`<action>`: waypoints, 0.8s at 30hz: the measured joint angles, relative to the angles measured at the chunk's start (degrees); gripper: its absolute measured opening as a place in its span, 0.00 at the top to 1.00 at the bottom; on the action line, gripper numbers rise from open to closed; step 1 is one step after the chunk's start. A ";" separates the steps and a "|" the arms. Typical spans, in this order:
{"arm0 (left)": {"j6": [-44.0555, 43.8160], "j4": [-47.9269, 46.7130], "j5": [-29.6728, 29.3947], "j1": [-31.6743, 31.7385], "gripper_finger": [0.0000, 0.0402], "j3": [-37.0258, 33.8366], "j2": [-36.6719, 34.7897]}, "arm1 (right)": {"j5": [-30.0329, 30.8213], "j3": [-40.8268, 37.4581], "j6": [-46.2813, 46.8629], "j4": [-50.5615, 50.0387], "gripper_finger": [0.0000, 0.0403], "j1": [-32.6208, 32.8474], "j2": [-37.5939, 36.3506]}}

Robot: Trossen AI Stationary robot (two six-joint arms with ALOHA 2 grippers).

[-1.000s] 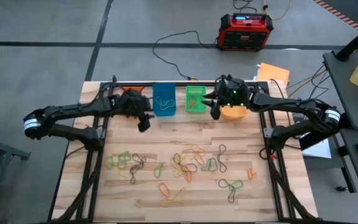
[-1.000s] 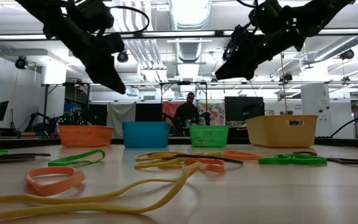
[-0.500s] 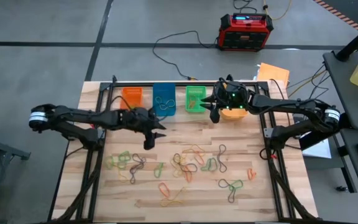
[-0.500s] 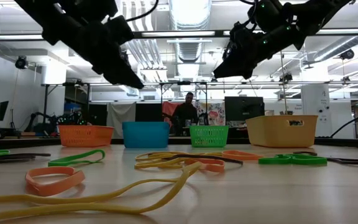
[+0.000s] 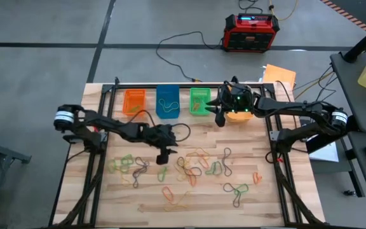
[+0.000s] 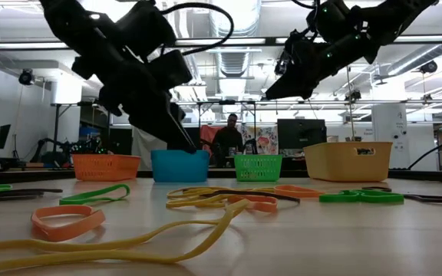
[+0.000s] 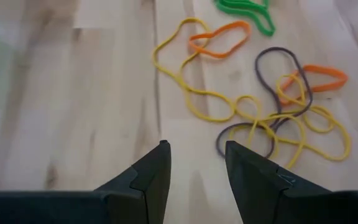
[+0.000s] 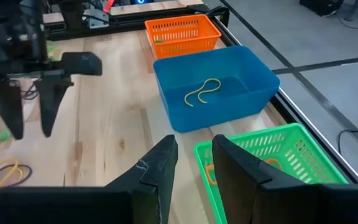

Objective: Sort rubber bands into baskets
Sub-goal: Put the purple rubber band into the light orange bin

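Many rubber bands [image 5: 189, 166] in green, orange, yellow and black lie loose on the wooden table. Four baskets stand along the far edge: orange [image 5: 134, 100], blue [image 5: 168, 102], green [image 5: 200, 100] and yellow-orange [image 5: 239, 115]. The blue basket [image 8: 213, 93] holds a yellow band [image 8: 201, 92]. My left gripper [image 5: 162, 157] is open and empty, pointing down just above the table, close to a tangle of yellow, black and orange bands [image 7: 272, 118]. My right gripper [image 5: 220, 119] is open and empty, held high near the green basket [image 8: 260, 162].
A red-and-black box [image 5: 251, 30] with black cables sits on the floor beyond the table. Black frame rails [image 5: 189, 83] run behind the baskets. A person [image 6: 232, 138] shows far off in the room. Bare wood lies between the baskets and the bands.
My left gripper has gone from beside the orange and blue baskets toward the table's near edge and to the right, and down, and now hangs just above the bands in the middle of the table.
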 joint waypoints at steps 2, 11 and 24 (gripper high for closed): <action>-0.02 0.18 0.00 -0.79 0.66 1.07 1.41 | 0.00 -0.22 0.07 -0.06 0.76 0.00 0.00; -4.05 -2.33 -0.06 -5.33 0.66 3.90 6.15 | -0.02 -1.73 1.54 -0.06 0.76 0.02 0.00; -8.99 -1.07 -4.98 -6.99 0.66 3.72 11.12 | -0.02 -2.10 2.16 -0.02 0.76 0.02 0.00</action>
